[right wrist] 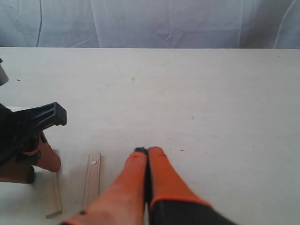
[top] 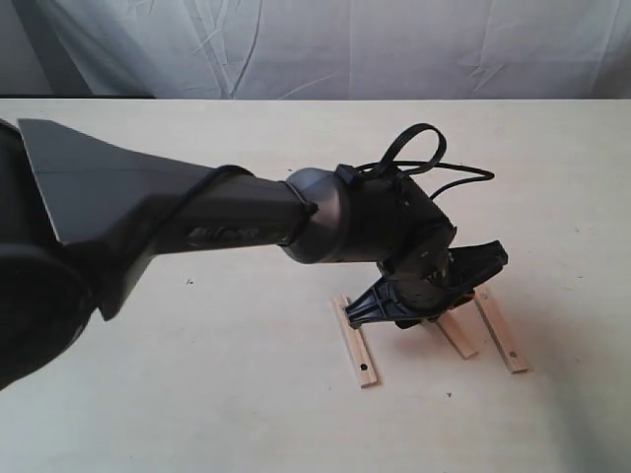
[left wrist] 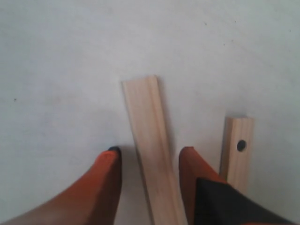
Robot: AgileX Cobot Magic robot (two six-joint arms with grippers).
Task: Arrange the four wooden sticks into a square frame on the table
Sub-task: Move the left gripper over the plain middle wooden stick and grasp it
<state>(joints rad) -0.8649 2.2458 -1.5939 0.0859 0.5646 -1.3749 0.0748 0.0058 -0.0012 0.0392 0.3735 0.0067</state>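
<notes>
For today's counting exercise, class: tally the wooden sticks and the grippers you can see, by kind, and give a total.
Wooden sticks: 3 (left stick, middle stick, right stick); no fourth shows.
Grippers: 2 (left gripper, right gripper).
Total: 5.

A short flat pale wooden strip with dark end dots [top: 500,330] lies flat on the wide cream table [top: 197,414]. A plain pale strip [top: 458,337] lies just beside it, nearly parallel; a third strip [top: 357,345] lies farther off, apart.
</notes>
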